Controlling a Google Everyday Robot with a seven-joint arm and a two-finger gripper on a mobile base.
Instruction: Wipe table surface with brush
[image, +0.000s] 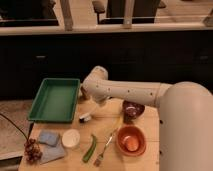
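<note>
The brush (85, 118), with a short white handle and a dark head, is held in my gripper above the light wooden table surface (112, 125) just right of the green tray's front corner. My arm reaches in from the right and bends down over the table's back left part. My gripper (93, 107) is at its lower end, directly above and behind the brush, and the wrist largely hides it.
A green tray (54, 99) stands at the left. A dark bowl (133, 109) and an orange bowl (131, 140) are at the right. A yellow-handled fork (107, 144), a green pod (90, 148), a white round lid (71, 138), a blue sponge (48, 137) and grapes (32, 150) lie along the front.
</note>
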